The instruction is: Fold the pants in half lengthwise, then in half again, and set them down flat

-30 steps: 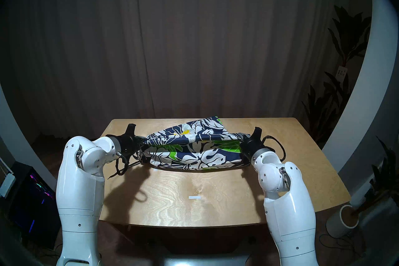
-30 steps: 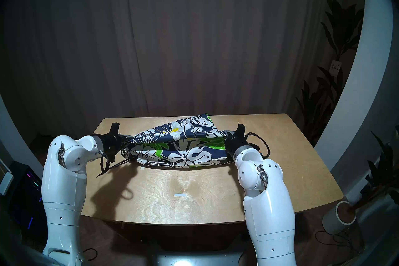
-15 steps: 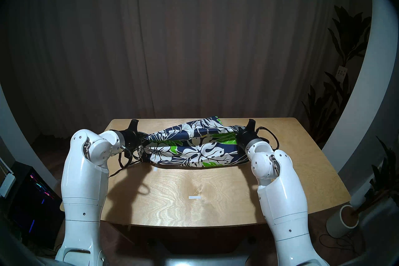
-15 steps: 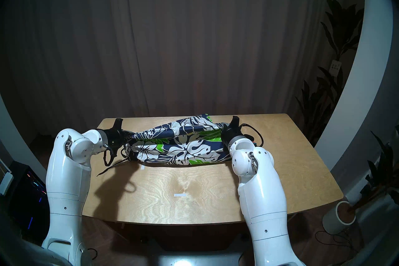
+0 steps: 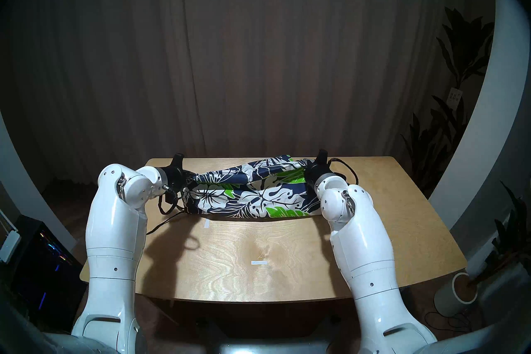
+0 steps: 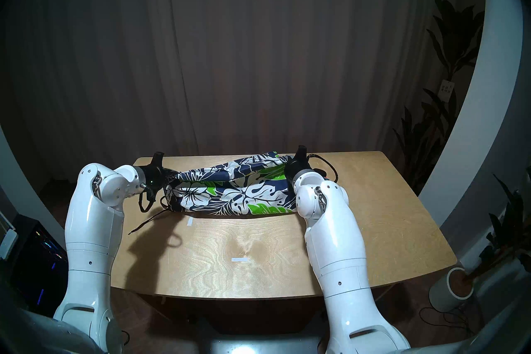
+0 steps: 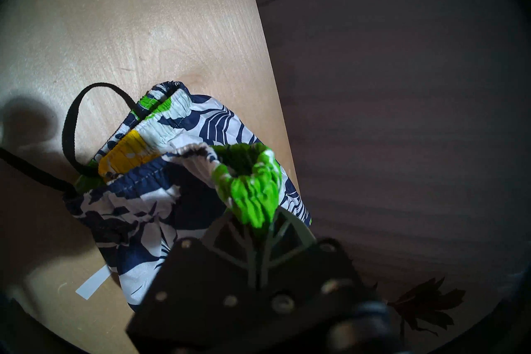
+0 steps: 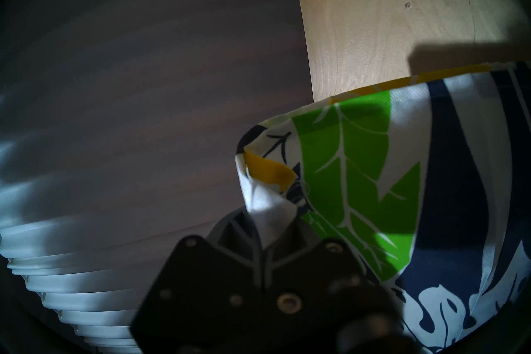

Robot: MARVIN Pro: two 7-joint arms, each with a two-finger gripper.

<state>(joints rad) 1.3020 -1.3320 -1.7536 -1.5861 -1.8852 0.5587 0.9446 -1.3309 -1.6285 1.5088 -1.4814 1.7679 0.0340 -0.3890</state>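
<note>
Left arm: white, reaching in from the near left and bent inward over the far left part of the counter (image 5: 373,230).
Left tool (image 7: 260,232): pinched tight on a bunched green bit of the elastic waistband, its two fingers pressed together with the cloth squeezed between them in the left wrist view.
Drawstring (image 5: 161,225): black, dangling from the waist end; one loop hung beside the left tool and a loose end trailed down onto the wood toward the near left.
Tape strip (image 5: 206,223): a small white piece stuck to the counter just in front of the fabric's left end.
Shorts (image 5: 253,195): navy with white leaves, green leaves and a touch of yellow, stretched sideways between the two tools across the far half of the counter. The lower fold rested on the wood while the upper edge was held up; part of the cloth lay along the far edge.
Second tape strip (image 5: 259,262): white, lying alone near the middle of the counter, well apart from the shorts.
Right tool (image 8: 265,241): clamped narrow on a white corner of the leg end, the fabric wedged between its fingers in the right wrist view.
Right arm: white, coming in from the near right, its wrist close to the far edge.
Potted plants (image 5: 459,63): dark leaves standing off the counter's right side, against the curtain.
</note>
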